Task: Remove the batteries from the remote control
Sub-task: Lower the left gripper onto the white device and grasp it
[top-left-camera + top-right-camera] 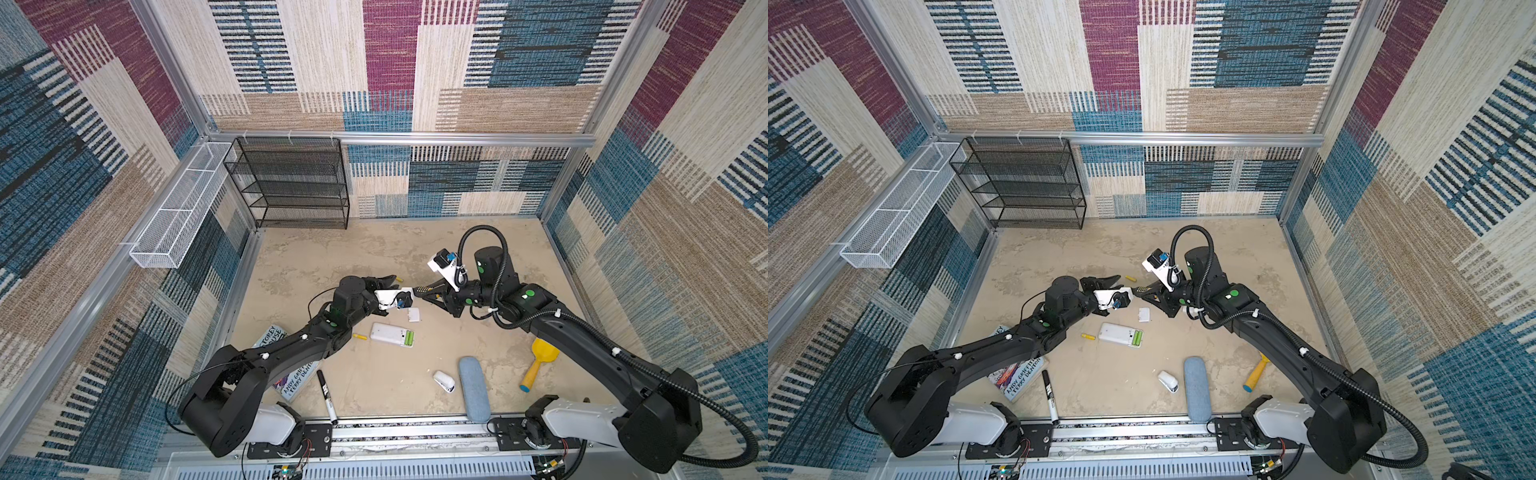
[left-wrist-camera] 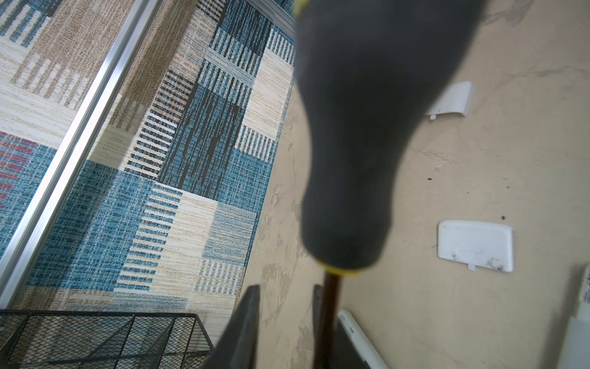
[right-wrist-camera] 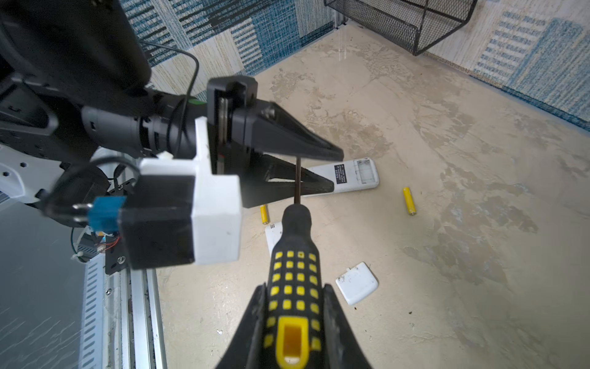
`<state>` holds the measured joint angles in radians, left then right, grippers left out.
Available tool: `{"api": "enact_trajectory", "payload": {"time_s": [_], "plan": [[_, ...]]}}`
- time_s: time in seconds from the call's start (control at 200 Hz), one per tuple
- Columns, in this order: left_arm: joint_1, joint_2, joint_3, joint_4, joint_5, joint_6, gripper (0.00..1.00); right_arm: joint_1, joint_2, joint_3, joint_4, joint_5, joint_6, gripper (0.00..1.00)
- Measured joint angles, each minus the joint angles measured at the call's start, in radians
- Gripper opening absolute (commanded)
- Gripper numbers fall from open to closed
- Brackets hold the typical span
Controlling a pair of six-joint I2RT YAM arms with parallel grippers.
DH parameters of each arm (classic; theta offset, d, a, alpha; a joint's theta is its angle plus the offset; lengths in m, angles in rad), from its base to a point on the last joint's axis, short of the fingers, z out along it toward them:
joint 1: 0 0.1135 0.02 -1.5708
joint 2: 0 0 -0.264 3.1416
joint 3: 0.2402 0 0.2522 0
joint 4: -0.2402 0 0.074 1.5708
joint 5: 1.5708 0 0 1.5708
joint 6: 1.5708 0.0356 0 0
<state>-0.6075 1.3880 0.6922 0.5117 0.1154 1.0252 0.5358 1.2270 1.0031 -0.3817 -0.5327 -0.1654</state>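
Your right pincer [image 3: 295, 289] is clenched on the handle of the black-and-yellow screwdriver [image 3: 293, 255]. The tool's shaft crosses your left pincer [image 3: 336, 172], whose jaws stand apart; whether they touch the shaft cannot be told. Two lime green batteries [image 1: 409, 337] sit in the white remote [image 1: 388, 332] on the tabletop [image 1: 332, 266]. One yellow battery [image 1: 360, 337] lies just beside that remote, and the second yellow battery [image 1: 399, 279] lies near your left pincer.
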Motion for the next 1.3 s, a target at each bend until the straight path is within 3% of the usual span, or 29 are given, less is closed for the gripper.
{"api": "enact_trajectory", "payload": {"time_s": [0.305, 0.586, 0.921, 1.297], "plan": [[0.060, -0.066, 0.132, -0.367, 0.026, -0.076, 0.95, 0.000, -0.090, -0.077, 0.001, 0.186, -0.003, 0.00], [0.061, -0.089, 0.144, -0.677, 0.104, -0.026, 0.94, 0.000, -0.131, -0.101, -0.002, 0.256, -0.016, 0.00], [-0.011, 0.068, 0.196, -0.849, 0.095, 0.005, 0.91, 0.000, -0.142, -0.108, -0.013, 0.357, 0.047, 0.00], [-0.054, 0.262, 0.315, -0.967, 0.063, 0.022, 0.84, 0.000, -0.185, -0.138, -0.014, 0.367, 0.078, 0.00]]}}
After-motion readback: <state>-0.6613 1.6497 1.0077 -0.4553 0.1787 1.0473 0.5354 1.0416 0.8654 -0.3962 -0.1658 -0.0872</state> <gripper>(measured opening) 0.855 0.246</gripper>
